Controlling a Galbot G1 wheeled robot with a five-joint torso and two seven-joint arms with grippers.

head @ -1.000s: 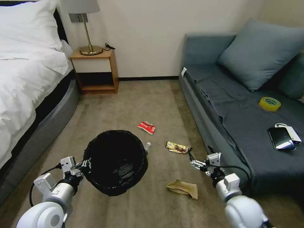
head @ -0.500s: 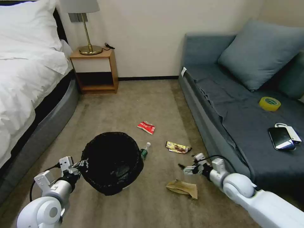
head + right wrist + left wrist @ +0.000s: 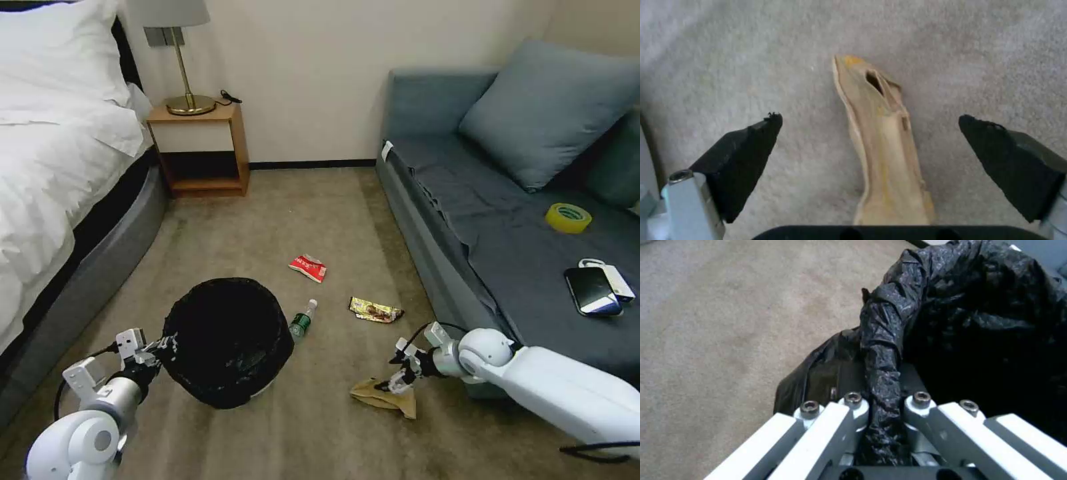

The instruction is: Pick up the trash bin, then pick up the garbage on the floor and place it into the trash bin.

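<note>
The trash bin (image 3: 227, 340), lined with a crinkled black bag, hangs low at my left, a whitish base showing beneath. My left gripper (image 3: 162, 347) is shut on its rim (image 3: 880, 373). My right gripper (image 3: 393, 373) is open, pointing down just above the crumpled brown paper bag (image 3: 385, 397), which lies between its black fingertips (image 3: 751, 146) in the right wrist view as a tan strip (image 3: 882, 143). More garbage lies on the carpet: a clear bottle with a green label (image 3: 302, 320) beside the bin, a gold-brown wrapper (image 3: 375, 310) and a red-and-white packet (image 3: 309, 268).
A bed (image 3: 60, 173) lines the left and a grey sofa (image 3: 507, 220) the right, with a yellow tape roll (image 3: 567, 218) and a phone with charger (image 3: 597, 287) on it. A nightstand (image 3: 200, 143) with a lamp stands at the far wall.
My right arm has swung down, bringing its open gripper from near the wrapper to just over the brown paper bag. The bin in my left gripper drifted left, uncovering the bottle.
</note>
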